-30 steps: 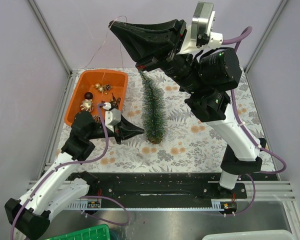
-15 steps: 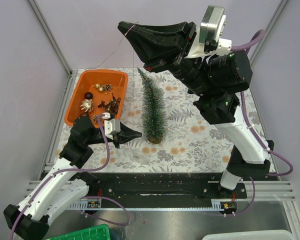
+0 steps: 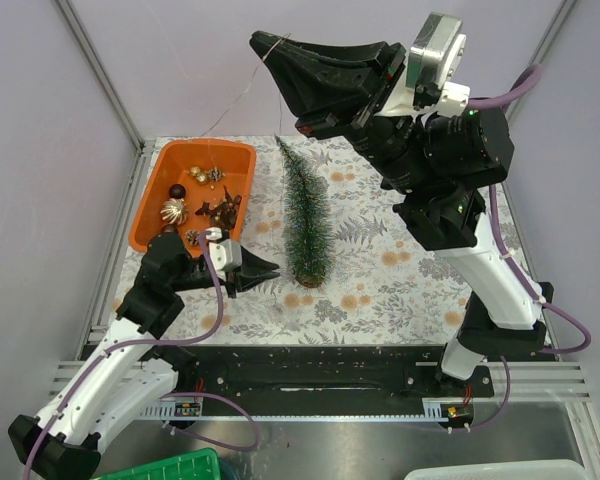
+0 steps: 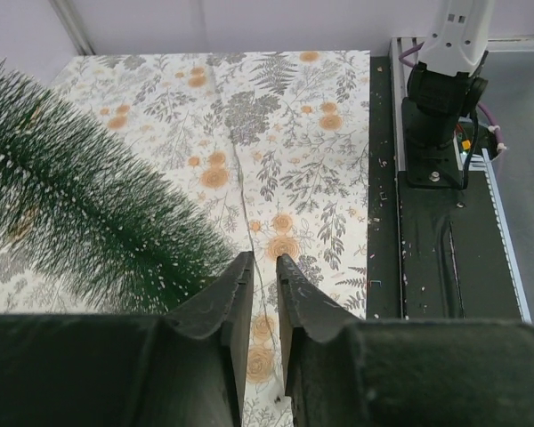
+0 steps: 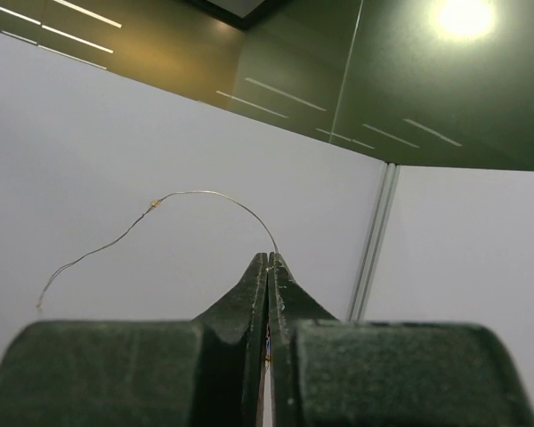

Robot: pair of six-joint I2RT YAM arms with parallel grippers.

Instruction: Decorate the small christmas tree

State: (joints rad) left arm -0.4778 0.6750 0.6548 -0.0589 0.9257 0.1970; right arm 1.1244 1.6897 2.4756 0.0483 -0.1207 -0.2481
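The small christmas tree (image 3: 306,215) stands upright mid-table; its bristles fill the left of the left wrist view (image 4: 80,213). My right gripper (image 3: 262,42) is raised high above the back of the table, shut on a thin wire light string (image 5: 205,193) that arcs left from its tips (image 5: 268,256). My left gripper (image 3: 274,270) is held well above the table, just left of the tree's base. Its jaws (image 4: 264,260) stand a narrow gap apart, and the wire (image 4: 243,178) hangs in the air and runs between them without being pinched.
An orange tray (image 3: 152,205) at the back left holds a gold ornament (image 3: 173,211), a brown ball (image 3: 177,191) and several other small ornaments. A flowered cloth (image 3: 400,270) covers the table. Grey walls enclose three sides; a black rail (image 3: 330,375) runs along the near edge.
My right gripper has moved slightly to the right with the wire in it. My left gripper has drawn back a little toward the near edge, still beside the tree's base.
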